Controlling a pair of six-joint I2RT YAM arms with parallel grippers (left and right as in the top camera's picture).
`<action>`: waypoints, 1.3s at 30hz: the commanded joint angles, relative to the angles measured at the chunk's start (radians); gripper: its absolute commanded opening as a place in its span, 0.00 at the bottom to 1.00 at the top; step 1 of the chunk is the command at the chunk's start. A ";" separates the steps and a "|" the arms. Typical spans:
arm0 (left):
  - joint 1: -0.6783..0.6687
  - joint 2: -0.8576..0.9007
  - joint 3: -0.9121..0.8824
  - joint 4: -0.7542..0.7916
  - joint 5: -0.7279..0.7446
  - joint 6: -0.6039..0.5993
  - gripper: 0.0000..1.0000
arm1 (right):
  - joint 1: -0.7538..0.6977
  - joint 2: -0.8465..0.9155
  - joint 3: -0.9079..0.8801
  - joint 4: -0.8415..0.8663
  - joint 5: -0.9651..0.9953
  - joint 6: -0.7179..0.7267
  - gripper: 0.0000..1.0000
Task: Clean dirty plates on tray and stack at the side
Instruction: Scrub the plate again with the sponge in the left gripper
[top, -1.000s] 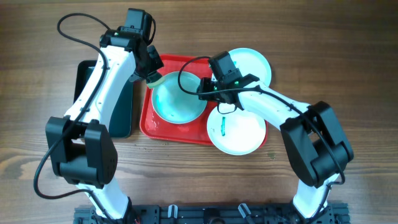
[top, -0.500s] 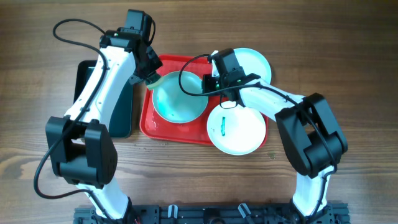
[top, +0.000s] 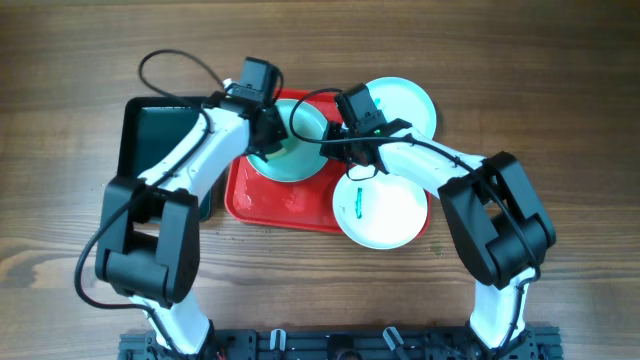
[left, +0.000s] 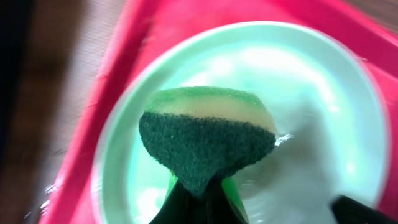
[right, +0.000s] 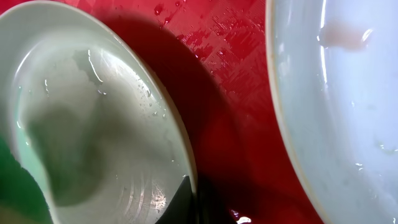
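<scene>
A pale-aqua plate (top: 298, 152) is tilted up over the red tray (top: 285, 205). My right gripper (top: 334, 140) is shut on its right rim; the right wrist view shows a finger (right: 186, 200) clamped on the plate's edge (right: 93, 124). My left gripper (top: 268, 132) is shut on a green-and-yellow sponge (left: 208, 140), which is held just above that plate (left: 298, 112). A second plate (top: 385, 212) with a green smear lies partly on the tray's right edge. A third white plate (top: 408, 100) lies at the back right.
A dark green-black tray (top: 160, 135) lies left of the red tray, under my left arm. The red tray's floor is wet (right: 230, 93). Bare wooden table (top: 560, 110) surrounds both trays.
My left arm has swung right and brought the sponge from the plate's left rim over the plate. The right gripper has tilted the plate up and shifted it toward the back.
</scene>
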 joint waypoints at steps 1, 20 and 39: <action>-0.042 0.006 -0.015 0.022 -0.068 0.096 0.04 | 0.003 0.014 -0.009 -0.012 0.027 -0.021 0.04; -0.047 0.022 -0.139 0.235 -0.240 0.400 0.04 | 0.003 0.014 -0.010 -0.018 0.026 -0.039 0.04; -0.018 0.022 -0.139 0.143 0.382 0.264 0.04 | 0.003 0.014 -0.010 -0.014 -0.001 -0.054 0.05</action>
